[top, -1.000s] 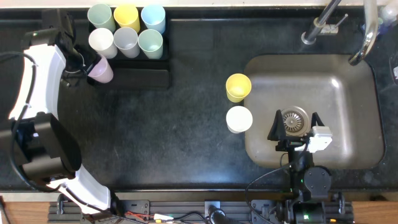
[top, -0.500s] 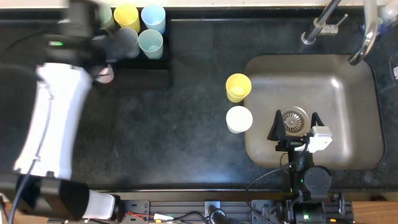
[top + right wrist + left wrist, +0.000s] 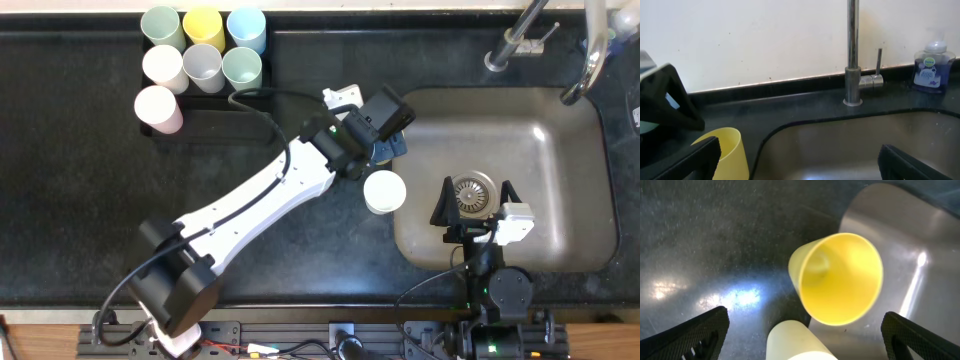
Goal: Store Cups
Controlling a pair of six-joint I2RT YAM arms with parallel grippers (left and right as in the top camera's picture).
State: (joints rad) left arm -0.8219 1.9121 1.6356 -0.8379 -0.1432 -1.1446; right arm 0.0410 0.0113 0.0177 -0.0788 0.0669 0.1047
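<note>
My left gripper hung wide open over the yellow cup beside the sink; next, I judged, lower and clamp its rim.

Black with fine grey speckles on the counter. Dull steel grey with bright glints on the sink.

Upper left of the top view, on a black rack: pale green cup, yellow rack cup and light blue cup behind; white cup, grey cup and mint cup in front. Just lower left of these, a pink cup.

Near the centre, a plain yellow cup and a cream cup.

White with black joints on the left arm.

Far right of the right wrist view, a blue bottle with white pump, before a cream wall.
</note>
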